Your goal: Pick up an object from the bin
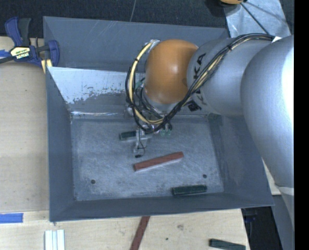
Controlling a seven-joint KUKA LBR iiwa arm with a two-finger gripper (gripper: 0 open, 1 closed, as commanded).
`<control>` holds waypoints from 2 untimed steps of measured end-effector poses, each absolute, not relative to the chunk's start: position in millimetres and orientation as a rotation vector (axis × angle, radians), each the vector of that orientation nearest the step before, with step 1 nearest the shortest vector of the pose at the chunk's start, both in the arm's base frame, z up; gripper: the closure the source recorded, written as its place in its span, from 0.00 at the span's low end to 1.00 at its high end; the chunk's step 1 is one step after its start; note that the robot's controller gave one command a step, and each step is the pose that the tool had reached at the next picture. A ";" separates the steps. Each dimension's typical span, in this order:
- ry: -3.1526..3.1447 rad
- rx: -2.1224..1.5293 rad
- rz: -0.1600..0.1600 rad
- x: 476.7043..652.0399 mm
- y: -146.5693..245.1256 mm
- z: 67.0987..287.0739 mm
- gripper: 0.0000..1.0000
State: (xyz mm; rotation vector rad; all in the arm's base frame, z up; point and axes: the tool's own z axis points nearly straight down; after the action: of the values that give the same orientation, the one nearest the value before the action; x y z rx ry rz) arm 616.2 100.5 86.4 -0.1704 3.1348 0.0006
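We see the gripper (139, 146) low over the middle of the grey bin (58, 155). We cannot tell if it is clenched or released. A flat red-brown stick (158, 161) lies just in front of it. Further right, a dark bar (189, 190) lies by the front wall.

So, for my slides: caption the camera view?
Arm's tool low in the grey bin beside a reddish-brown stick; a dark bar lies by the near wall.
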 end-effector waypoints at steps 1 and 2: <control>3.135 -0.053 0.004 627.0 95.7 72.1 1.00; 3.135 -0.054 0.004 627.0 95.7 72.1 1.00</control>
State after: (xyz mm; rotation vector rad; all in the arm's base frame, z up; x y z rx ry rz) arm 627.0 95.7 72.1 -0.0535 3.1347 0.0045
